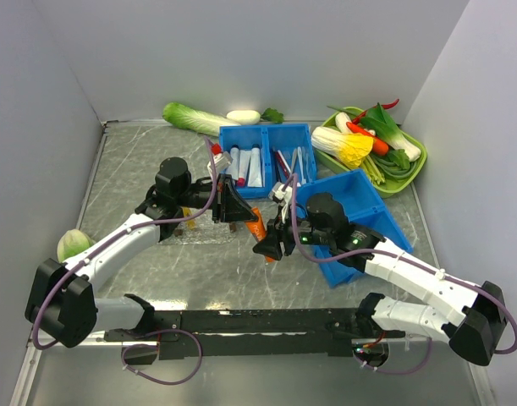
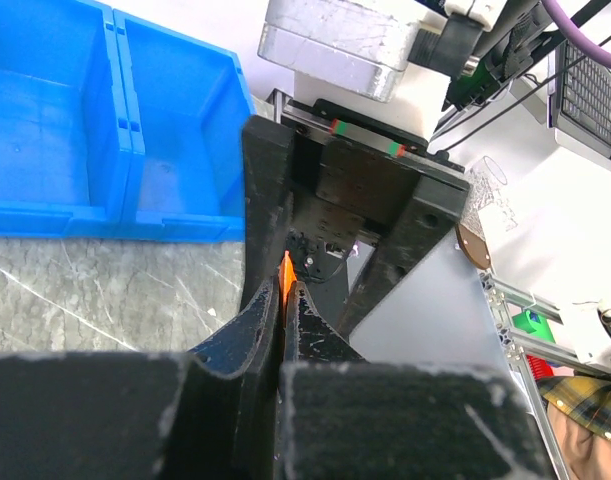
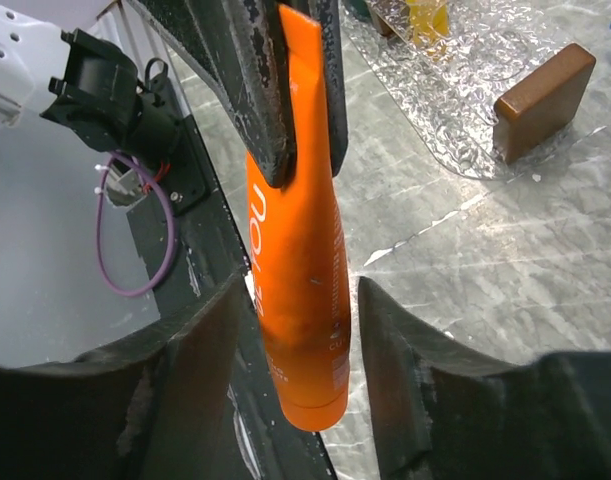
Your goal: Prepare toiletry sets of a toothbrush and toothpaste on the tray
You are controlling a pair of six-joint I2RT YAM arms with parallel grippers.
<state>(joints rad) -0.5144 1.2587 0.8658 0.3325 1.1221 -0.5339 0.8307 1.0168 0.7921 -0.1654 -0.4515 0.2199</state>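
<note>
— Gripping the orange toothpaste (image 3: 297,240) by one end, is that the left gripper (image 1: 233,209)?

— Yes; its fingers are pinched hard on the tube, and its own wrist view shows only a sliver of orange between them; the tube hangs clear of the table (image 1: 140,161), between the two arms and beside the tray (image 3: 435,110), not over it.

— And the right gripper (image 3: 300,300)?

— Half open, one finger on each side of the tube's free end; neither pad seems to touch it yet; it reads to me as a hand-over in mid-air.

— Why pass it across at all?

— My guess is the hold; pinched at its tip, the tube stands on end, so a second grasp lower down would let it be laid flat.

— What sits on the tray now?

— A yellow toothpaste (image 3: 430,20) lies on the frosted plastic; a brown block (image 3: 545,95) rests at its edge.

— No toothbrush (image 1: 283,161)?

— None that I can see on the tray; thin dark-red sticks lie in the right compartment of the divided blue bin (image 1: 245,128), and I take those for the brushes; so the sets look far from complete.

— The risk here?

— Letting go early; the left should hold until the right has closed, or the tube drops.
</note>
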